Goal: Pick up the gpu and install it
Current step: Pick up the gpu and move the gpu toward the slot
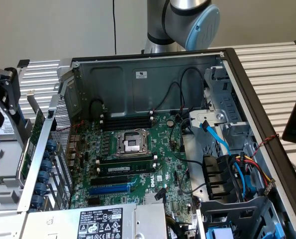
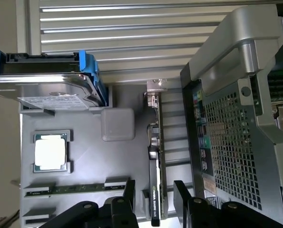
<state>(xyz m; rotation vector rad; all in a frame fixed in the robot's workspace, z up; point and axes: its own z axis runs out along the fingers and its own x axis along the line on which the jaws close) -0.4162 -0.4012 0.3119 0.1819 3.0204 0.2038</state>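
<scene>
Gpu (image 2: pixel 155 156) stands on edge in a slot of the gray tray (image 2: pixel 84 156), just beside the case (image 2: pixel 236 142), its metal bracket (image 2: pixel 155 86) at the far end. The gripper (image 2: pixel 154 186) straddles it with jaws wide, holding nothing. The card is probably light, stiff and fragile, and best pinched across its flat faces, clear of the bracket.

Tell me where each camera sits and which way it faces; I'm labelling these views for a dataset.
Exterior view: above the open computer case, looking down at the motherboard; the arm stands beyond it.
Wrist view: on the wrist, facing the parts tray; the open hand straddles the graphics card.
Shared: the case's perforated back wall.
</scene>
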